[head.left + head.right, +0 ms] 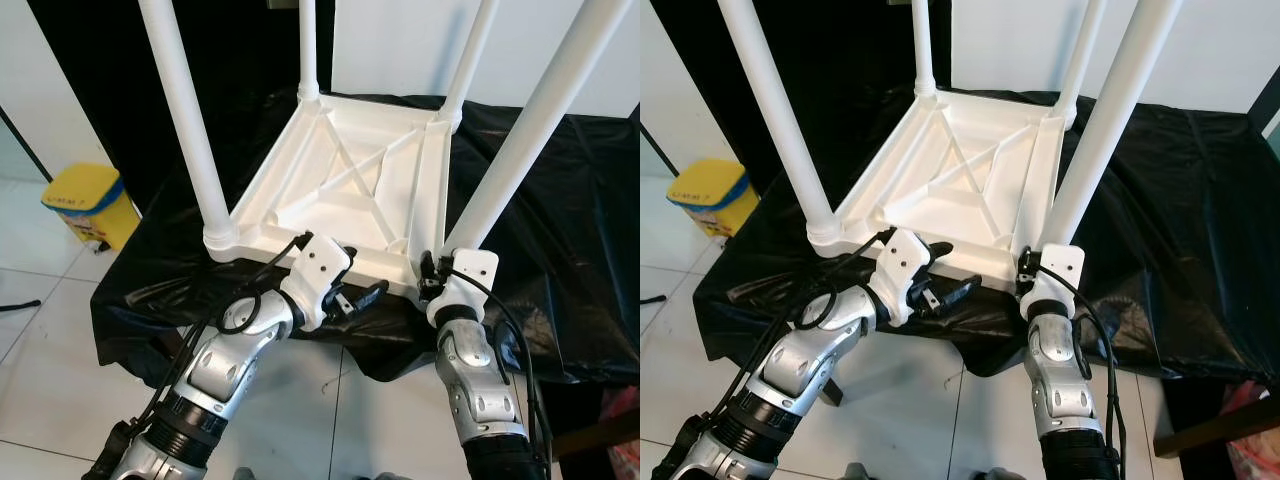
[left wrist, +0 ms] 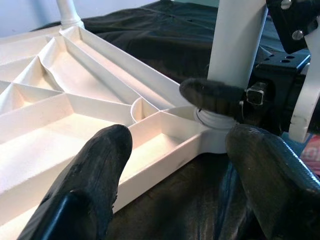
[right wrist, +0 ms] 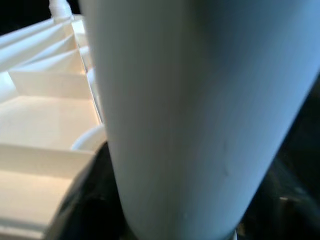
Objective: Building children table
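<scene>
A white children's table (image 1: 340, 180) lies upside down on a black cloth, its four legs pointing up. My right gripper (image 1: 431, 270) is at the base of the front right leg (image 1: 520, 150), shut around it just above the socket. In the right wrist view this leg (image 3: 200, 100) stands very close. My left gripper (image 1: 365, 297) hovers open at the table's front edge, a little left of that corner. In the left wrist view its fingers (image 2: 105, 155) spread wide before the table rim (image 2: 165, 165), and a black right finger (image 2: 212, 95) wraps the leg.
The black cloth (image 1: 570, 250) covers a low support and drapes over its front edge. A yellow bin (image 1: 90, 205) stands on the tiled floor at the left. The front left leg (image 1: 185, 110) rises steeply near my left arm.
</scene>
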{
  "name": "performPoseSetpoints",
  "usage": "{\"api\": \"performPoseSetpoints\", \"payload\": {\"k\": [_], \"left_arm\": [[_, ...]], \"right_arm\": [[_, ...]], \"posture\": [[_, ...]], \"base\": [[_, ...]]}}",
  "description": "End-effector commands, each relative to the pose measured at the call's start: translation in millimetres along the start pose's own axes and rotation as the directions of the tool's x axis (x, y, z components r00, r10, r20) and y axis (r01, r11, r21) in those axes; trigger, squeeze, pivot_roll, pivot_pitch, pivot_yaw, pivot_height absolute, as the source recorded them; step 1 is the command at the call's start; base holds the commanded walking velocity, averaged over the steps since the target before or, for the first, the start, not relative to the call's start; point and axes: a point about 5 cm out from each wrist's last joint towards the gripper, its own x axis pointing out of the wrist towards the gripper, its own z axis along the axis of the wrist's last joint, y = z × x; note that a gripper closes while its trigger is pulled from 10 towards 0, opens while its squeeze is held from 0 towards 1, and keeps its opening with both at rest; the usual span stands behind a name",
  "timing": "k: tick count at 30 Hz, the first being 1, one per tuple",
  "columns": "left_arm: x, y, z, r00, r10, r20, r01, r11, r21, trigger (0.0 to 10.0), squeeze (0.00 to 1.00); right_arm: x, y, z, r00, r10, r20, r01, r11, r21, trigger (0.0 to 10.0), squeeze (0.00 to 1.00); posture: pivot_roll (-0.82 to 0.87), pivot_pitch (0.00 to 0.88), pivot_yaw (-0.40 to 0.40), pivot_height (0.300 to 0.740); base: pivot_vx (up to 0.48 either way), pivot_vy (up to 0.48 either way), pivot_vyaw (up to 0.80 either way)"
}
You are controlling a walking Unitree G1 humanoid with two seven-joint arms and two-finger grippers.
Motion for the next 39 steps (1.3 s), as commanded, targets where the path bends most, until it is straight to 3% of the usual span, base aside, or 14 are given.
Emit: {"api": "performPoseSetpoints", "payload": {"k": [1,5,6,7,8,13,20,21,22,29,30,31,32,39], "left_arm": [[-1.8,-3.9,3,0.997,-0.082,0.002,0.082,0.997,0.001,10.0,0.0],[-2.3,-2.8,2,0.997,-0.071,-0.001,0.071,0.997,0.01,10.0,0.0],[-2.3,-3.4,3,0.998,-0.07,0.002,0.07,0.998,0.004,10.0,0.0],[-2.3,-3.4,3,0.998,-0.07,0.002,0.07,0.998,0.004,10.0,0.0],[-2.3,-4.5,3,0.998,-0.07,0.003,0.07,0.998,0.001,10.0,0.0],[-2.2,-7.3,2,0.997,-0.081,0.001,0.081,0.997,0.001,10.0,0.0],[-1.3,-7.5,3,0.996,-0.088,0.001,0.088,0.996,0.003,10.0,0.0],[-1.2,-7.6,3,0.996,-0.092,0.0,0.092,0.996,0.005,10.0,0.0],[-0.3,-7.4,3,0.995,-0.102,-0.001,0.102,0.995,0.007,10.0,0.0],[0.1,-7.7,4,0.994,-0.107,-0.001,0.107,0.994,0.009,10.0,0.0],[0.2,-8.0,4,0.994,-0.108,-0.001,0.108,0.994,0.01,10.0,0.0],[0.2,-8.0,4,0.994,-0.108,-0.001,0.108,0.994,0.01,10.0,0.0],[-0.1,-8.0,4,0.994,-0.106,-0.001,0.106,0.994,0.01,10.0,0.0],[-2.5,-8.6,3,0.995,-0.097,-0.005,0.097,0.995,0.008,10.0,0.0]], "right_arm": [[-3.5,-1.6,-4,1.0,0.019,-0.022,-0.019,1.0,0.004,10.0,1.0],[-4.7,-3.9,2,0.998,0.06,0.019,-0.06,0.998,-0.004,10.0,1.0],[-5.2,-6.0,3,0.996,0.092,0.021,-0.092,0.996,0.005,10.0,0.45],[-5.2,-6.0,3,0.996,0.092,0.021,-0.092,0.996,0.005,10.0,0.45],[-5.9,-7.4,3,0.99,0.141,0.018,-0.142,0.989,0.029,10.0,0.0],[-5.6,-15.3,6,0.933,0.36,0.009,-0.36,0.933,-0.006,10.0,0.0],[0.4,-22.1,5,0.886,0.464,-0.017,-0.465,0.885,-0.035,10.0,0.0],[3.0,-23.3,5,0.865,0.502,-0.027,-0.502,0.863,-0.048,10.0,0.0],[16.1,-20.4,4,0.799,0.597,-0.068,-0.601,0.794,-0.096,10.0,0.0],[24.6,-17.1,4,0.774,0.627,-0.087,-0.633,0.764,-0.124,10.0,0.0],[27.0,-16.2,3,0.77,0.631,-0.09,-0.638,0.76,-0.126,2.8,0.0],[27.0,-16.2,3,0.77,0.631,-0.09,-0.638,0.76,-0.126,2.8,0.0],[28.4,-16.4,3,0.77,0.632,-0.093,-0.638,0.76,-0.124,0.0,0.0],[27.0,-22.5,-4,0.781,0.615,-0.113,-0.625,0.772,-0.121,0.0,0.0]], "posture": [[-0.02,0.121,-0.033,0.74],[-0.01,0.115,-0.043,0.74],[-0.01,0.113,-0.045,0.74],[-0.01,0.113,-0.045,0.74],[-0.01,0.111,-0.048,0.74],[-0.01,0.099,-0.048,0.74],[-0.01,0.095,-0.043,0.74],[-0.01,0.094,-0.041,0.74],[-0.01,0.088,-0.027,0.74],[0.0,0.087,-0.03,0.74],[0.0,0.087,-0.031,0.74],[0.0,0.087,-0.031,0.74],[0.01,0.085,-0.037,0.74],[0.01,0.08,-0.044,0.74]], "base": [[0.0,0.0,0.0],[0.0,0.0,0.0],[0.0,0.0,0.0],[0.0,0.0,0.0],[0.0,0.0,0.0],[0.0,0.0,0.0],[0.0,0.0,0.0],[0.0,0.0,0.0],[0.0,0.0,0.0],[0.0,0.0,0.0],[0.0,0.0,0.0],[0.0,0.0,0.0],[0.0,0.0,0.0],[0.0,0.0,0.0]]}}
